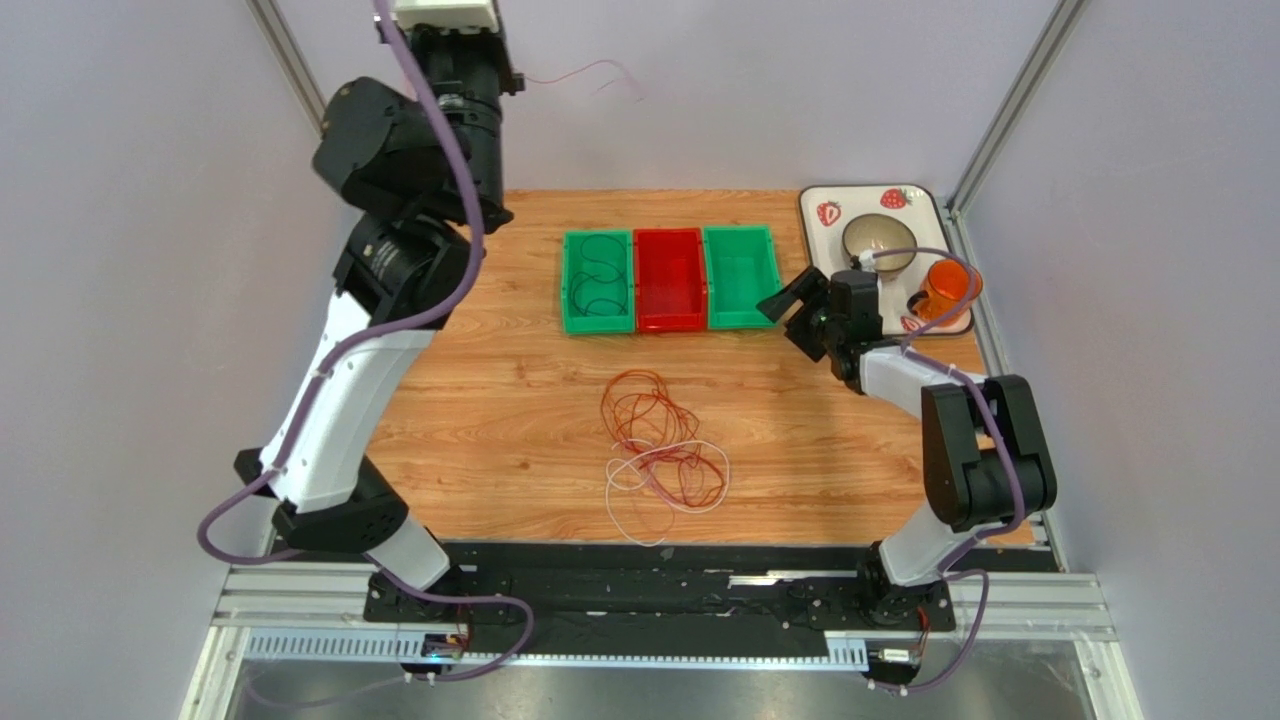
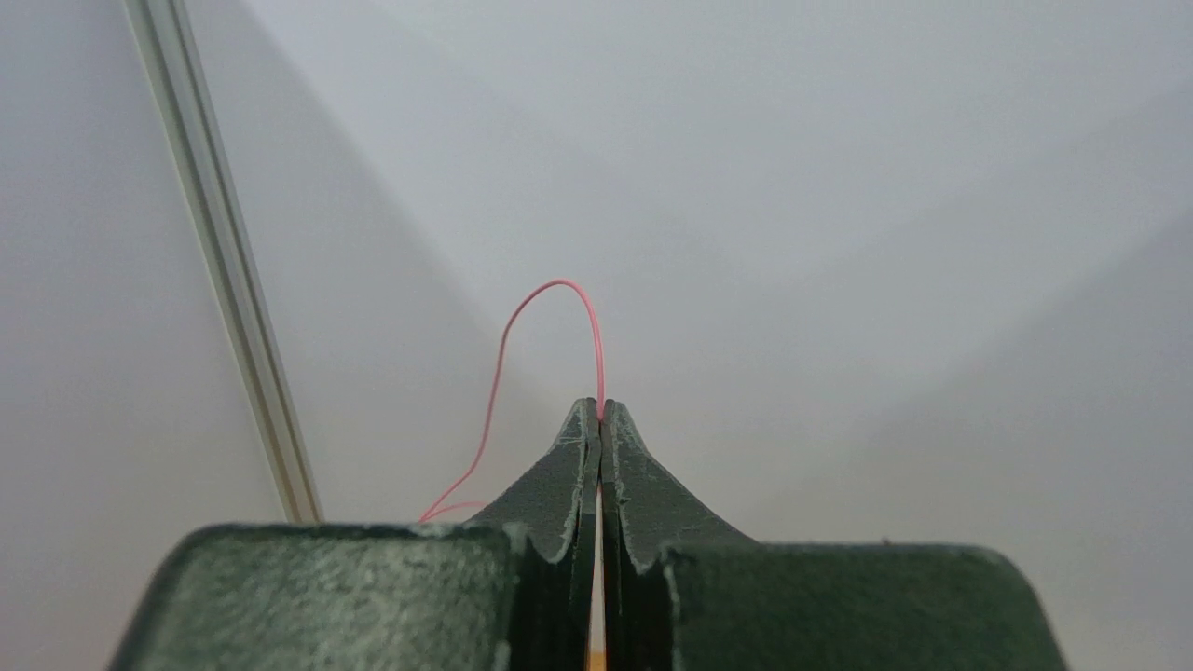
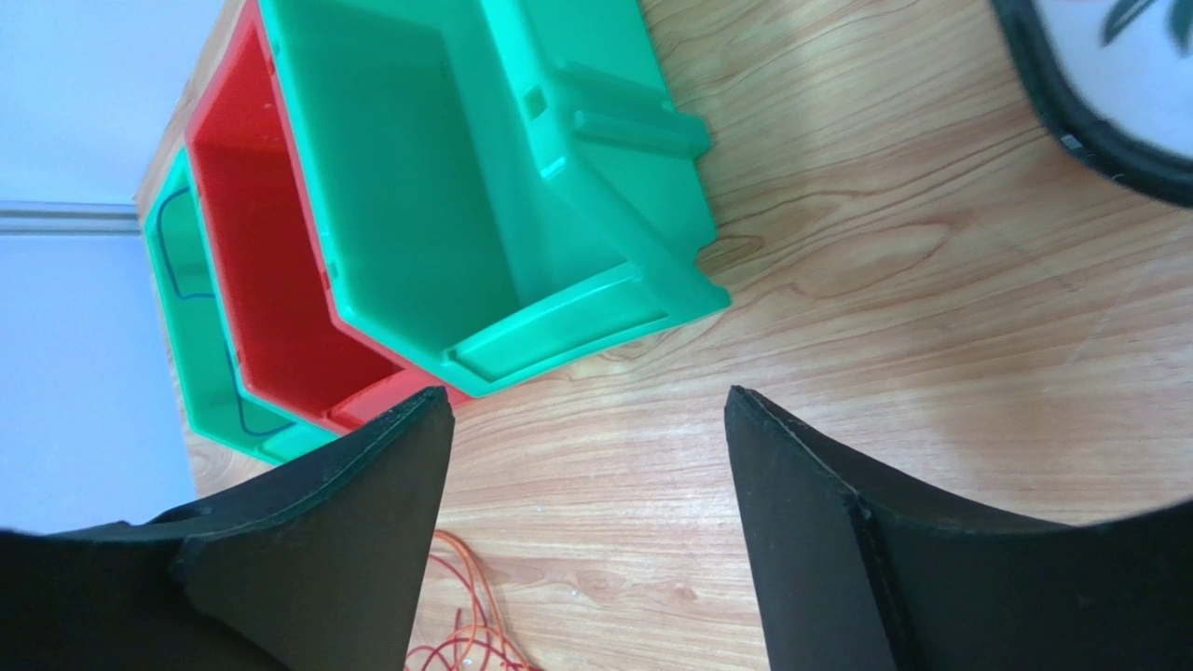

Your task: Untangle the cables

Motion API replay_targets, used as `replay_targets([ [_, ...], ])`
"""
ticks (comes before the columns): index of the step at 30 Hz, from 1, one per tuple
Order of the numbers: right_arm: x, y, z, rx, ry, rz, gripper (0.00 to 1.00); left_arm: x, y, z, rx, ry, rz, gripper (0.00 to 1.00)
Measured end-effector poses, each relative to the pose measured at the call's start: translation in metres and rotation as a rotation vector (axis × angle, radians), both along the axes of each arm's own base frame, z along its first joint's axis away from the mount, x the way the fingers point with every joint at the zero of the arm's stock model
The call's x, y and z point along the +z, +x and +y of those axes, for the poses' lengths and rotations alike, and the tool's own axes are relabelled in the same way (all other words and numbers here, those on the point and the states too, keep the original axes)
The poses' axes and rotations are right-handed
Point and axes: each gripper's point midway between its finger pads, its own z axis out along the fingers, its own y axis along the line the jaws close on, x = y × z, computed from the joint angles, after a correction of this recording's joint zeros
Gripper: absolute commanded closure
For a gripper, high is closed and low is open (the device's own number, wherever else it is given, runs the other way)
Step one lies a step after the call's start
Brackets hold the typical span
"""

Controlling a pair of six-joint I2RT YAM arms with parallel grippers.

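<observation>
Looking at the whole setup, the biggest thing is the wooden table (image 1: pixel 496 390), and I'll use the red bin (image 1: pixel 669 281) at the back-middle of it as my reference. The left arm (image 1: pixel 338 398) rises well to the left of the red bin and reaches up high behind it, past the table's back edge. The left gripper (image 2: pixel 601 415) is pinched tight on a thin pink-red cable (image 2: pixel 539 297). In the wrist view that wire arcs up out of the closed tips and drops down to the left. The right arm (image 1: pixel 984 450) stands off to the right of the red bin. The right gripper (image 3: pixel 588 420) hangs low with its jaws spread wide and nothing between them, just past the green bin (image 1: pixel 739 275) that touches the red bin's right side. Further right is a white tray (image 1: pixel 860 197) with strawberry prints, carrying a bowl (image 1: pixel 879 237) and an orange cup (image 1: pixel 947 285). Another green bin (image 1: pixel 598 324) touches the red bin's left side, with a dark cable (image 1: pixel 598 273) looped inside it. The other cables (image 1: pixel 661 443), red, orange-ish and white, lie in a loose tangle on the table in front of the red bin, toward the near edge.
</observation>
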Motion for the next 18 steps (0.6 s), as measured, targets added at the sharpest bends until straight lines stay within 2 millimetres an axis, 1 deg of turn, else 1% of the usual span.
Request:
replay_targets([
  [1, 0.0, 0.0, 0.001, 0.004, 0.005, -0.003, 0.27, 0.004, -0.005, 0.004, -0.007, -0.007, -0.012, 1.0],
  [2, 0.001, -0.001, 0.003, 0.008, 0.012, -0.008, 0.31, 0.005, -0.007, 0.005, -0.014, -0.009, -0.019, 1.0],
  [3, 0.001, -0.002, 0.004, 0.013, 0.016, -0.011, 0.32, 0.005, -0.008, 0.003, -0.026, -0.003, -0.024, 1.0],
  [4, 0.001, -0.003, 0.005, 0.018, 0.02, -0.013, 0.34, 0.004, -0.007, 0.0, -0.037, 0.003, -0.027, 1.0],
  [5, 0.001, -0.005, 0.007, 0.026, 0.024, -0.018, 0.39, 0.0, -0.004, -0.006, -0.05, 0.018, -0.023, 1.0],
  [7, 0.004, -0.008, 0.012, 0.043, 0.026, -0.031, 0.45, -0.01, 0.008, -0.022, -0.068, 0.052, -0.006, 1.0],
  [8, 0.007, -0.008, 0.014, 0.05, 0.025, -0.041, 0.52, -0.019, 0.016, -0.032, -0.077, 0.075, 0.01, 1.0],
  [11, 0.015, -0.008, 0.021, 0.076, 0.028, -0.069, 0.57, -0.05, 0.042, -0.061, -0.092, 0.146, 0.069, 1.0],
  [13, 0.02, -0.007, 0.025, 0.093, 0.035, -0.09, 0.56, -0.074, 0.057, -0.078, -0.099, 0.195, 0.116, 1.0],
  [15, 0.025, -0.009, 0.028, 0.108, 0.043, -0.113, 0.55, -0.096, 0.068, -0.09, -0.106, 0.24, 0.159, 1.0],
  [18, 0.03, -0.016, 0.028, 0.113, 0.049, -0.141, 0.55, -0.11, 0.074, -0.097, -0.111, 0.267, 0.186, 1.0],
])
